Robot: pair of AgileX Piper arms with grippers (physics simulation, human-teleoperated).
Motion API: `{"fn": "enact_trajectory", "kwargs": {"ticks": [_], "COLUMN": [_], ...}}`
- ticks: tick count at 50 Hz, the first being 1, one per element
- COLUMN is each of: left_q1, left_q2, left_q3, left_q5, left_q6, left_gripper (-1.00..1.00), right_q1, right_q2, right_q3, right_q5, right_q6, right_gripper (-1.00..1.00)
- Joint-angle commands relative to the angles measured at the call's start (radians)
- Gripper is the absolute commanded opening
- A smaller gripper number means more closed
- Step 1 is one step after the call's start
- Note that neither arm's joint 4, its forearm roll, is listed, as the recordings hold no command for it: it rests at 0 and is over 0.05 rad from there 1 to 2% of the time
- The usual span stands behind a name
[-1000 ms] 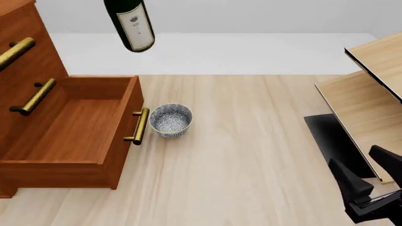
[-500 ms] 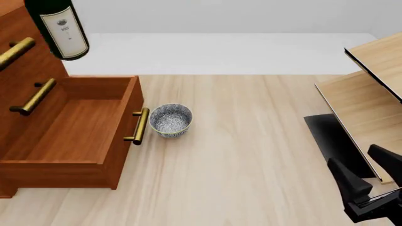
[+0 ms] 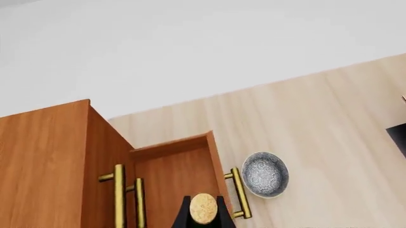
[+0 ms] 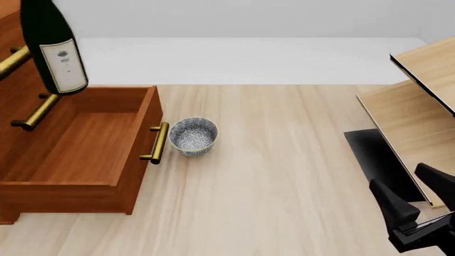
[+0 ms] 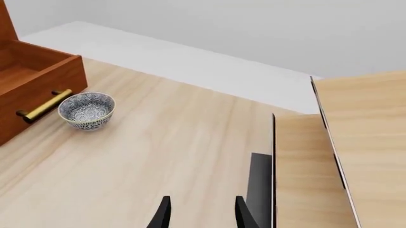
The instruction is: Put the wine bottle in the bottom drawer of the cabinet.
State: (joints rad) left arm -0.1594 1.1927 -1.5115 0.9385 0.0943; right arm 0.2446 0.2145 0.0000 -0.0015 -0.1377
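The wine bottle (image 4: 54,49), dark green with a white label, hangs upright above the back left part of the open bottom drawer (image 4: 78,140). Its base sits higher than the drawer rim. In the left wrist view its gold cap (image 3: 204,207) shows between the dark fingers of my left gripper (image 3: 204,220), which is shut on the neck. The front view does not show that gripper. The drawer stands pulled out of the reddish-brown cabinet (image 4: 29,80), its inside bare. My right gripper (image 4: 416,195) stays low at the right, open and holding nothing, fingers (image 5: 163,213) apart.
A grey speckled bowl (image 4: 193,136) sits on the table just right of the drawer's brass handle (image 4: 156,143). A pale wood shelf unit (image 4: 419,112) fills the right side, with a black slab (image 4: 373,160) at its foot. Upper drawer handles (image 4: 35,111) jut out behind the bottle.
The bottle has travelled left from the upper middle of the front view and come down over the open drawer. The right arm has barely moved.
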Motion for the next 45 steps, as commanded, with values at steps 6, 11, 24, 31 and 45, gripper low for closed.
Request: {"fn": "enact_trajectory", "kwargs": {"ticks": [6, 11, 24, 31, 45], "left_q1": [0.044, 0.046, 0.046, 0.052, 0.055], "left_q2": [0.05, 0.043, 0.028, 0.034, 0.023], "left_q3": [0.011, 0.067, 0.183, 0.211, 0.314], "left_q5": [-0.006, -0.03, -0.096, -0.121, -0.183], "left_q6": [0.042, 0.031, 0.046, 0.034, 0.038], "left_gripper": [-1.0, -1.0, -1.0, -1.0, -1.0], "right_q1": [0.001, 0.004, 0.003, 0.003, 0.006], "right_q2": [0.017, 0.024, 0.008, 0.005, 0.015], "right_q3": [0.0, 0.0, 0.0, 0.0, 0.0], "right_q5": [-0.014, -0.02, -0.002, 0.001, -0.005], "right_q6": [-0.002, -0.003, -0.004, -0.001, -0.003], "right_gripper": [1.0, 1.0, 1.0, 1.0, 1.0]}}
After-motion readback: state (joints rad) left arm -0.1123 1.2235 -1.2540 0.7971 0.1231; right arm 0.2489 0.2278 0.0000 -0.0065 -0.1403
